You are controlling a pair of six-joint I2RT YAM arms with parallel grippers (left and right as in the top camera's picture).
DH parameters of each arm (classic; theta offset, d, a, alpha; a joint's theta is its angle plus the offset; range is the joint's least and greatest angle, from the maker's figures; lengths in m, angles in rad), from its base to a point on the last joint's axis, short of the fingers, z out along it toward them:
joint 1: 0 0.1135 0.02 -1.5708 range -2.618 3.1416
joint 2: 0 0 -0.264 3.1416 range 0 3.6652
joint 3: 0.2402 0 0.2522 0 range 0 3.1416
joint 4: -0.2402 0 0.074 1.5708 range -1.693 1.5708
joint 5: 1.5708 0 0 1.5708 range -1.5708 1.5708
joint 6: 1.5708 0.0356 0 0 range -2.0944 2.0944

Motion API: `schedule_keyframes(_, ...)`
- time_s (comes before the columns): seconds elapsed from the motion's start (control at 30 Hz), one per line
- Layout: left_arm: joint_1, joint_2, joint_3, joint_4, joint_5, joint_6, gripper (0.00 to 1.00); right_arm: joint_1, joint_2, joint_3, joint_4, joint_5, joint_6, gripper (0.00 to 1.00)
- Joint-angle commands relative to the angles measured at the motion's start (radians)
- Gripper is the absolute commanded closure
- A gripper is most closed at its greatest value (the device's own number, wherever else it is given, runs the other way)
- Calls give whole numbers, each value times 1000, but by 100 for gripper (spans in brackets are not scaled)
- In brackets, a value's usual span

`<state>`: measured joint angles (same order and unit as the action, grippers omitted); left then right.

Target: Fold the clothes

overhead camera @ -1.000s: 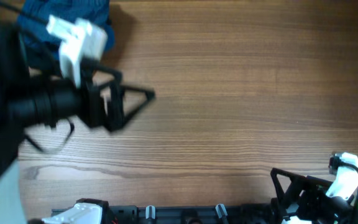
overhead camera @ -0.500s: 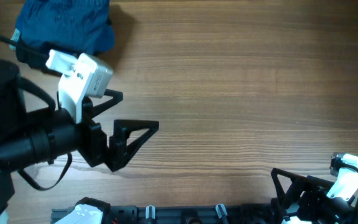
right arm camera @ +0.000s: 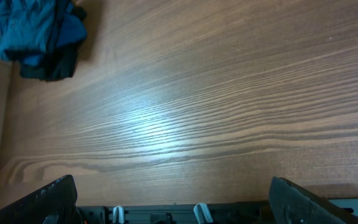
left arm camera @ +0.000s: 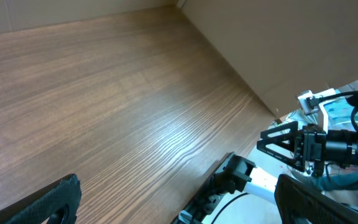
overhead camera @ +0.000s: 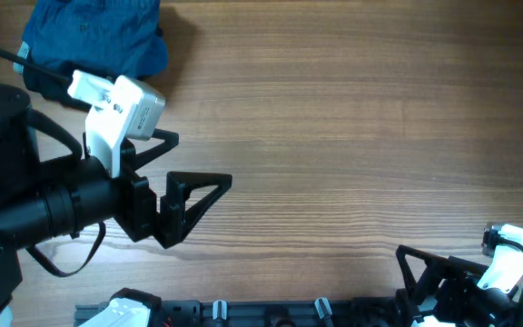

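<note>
A blue garment (overhead camera: 93,36) lies bunched in the table's far left corner, with a dark piece under it; it also shows in the right wrist view (right arm camera: 37,34). My left gripper (overhead camera: 184,173) hangs open and empty over the left part of the table, well in front of the garment. My right gripper (overhead camera: 425,272) is open and empty at the front right edge. In the left wrist view the open fingers (left arm camera: 179,202) frame bare wood. In the right wrist view the open fingers (right arm camera: 173,199) frame the table's front edge.
A black rail with white clips (overhead camera: 261,313) runs along the table's front edge. The right arm's white base (left arm camera: 328,137) shows beyond the table edge in the left wrist view. A tan wall (left arm camera: 278,43) borders the table.
My left arm swung down from the garment toward the front of the table a second ago and has since held nearly still. The right arm has not moved.
</note>
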<state>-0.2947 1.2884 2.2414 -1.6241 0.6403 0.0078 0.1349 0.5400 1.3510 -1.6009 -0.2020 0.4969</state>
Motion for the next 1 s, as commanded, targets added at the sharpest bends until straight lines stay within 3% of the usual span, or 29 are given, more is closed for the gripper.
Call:
schedule_keyframes(0.0,-5,-4,1,3,-7,-13,0,0,-6,8,3,-1,11,0)
schedule_keyframes(0.23,-5,-4,1,3,-7,-13,0,-10,-42,5,53,93,33,0)
schedule_keyframes(0.43,-5,-4,1,3,-7,-13,0,-48,-127,-106,376,127,-42,0)
schedule_keyframes(0.7,-5,-4,1,3,-7,-13,0,-68,-250,-493,831,127,-158,0)
schedule_keyframes(0.97,-5,-4,1,3,-7,-13,0,-68,-385,-942,1334,97,-155,0)
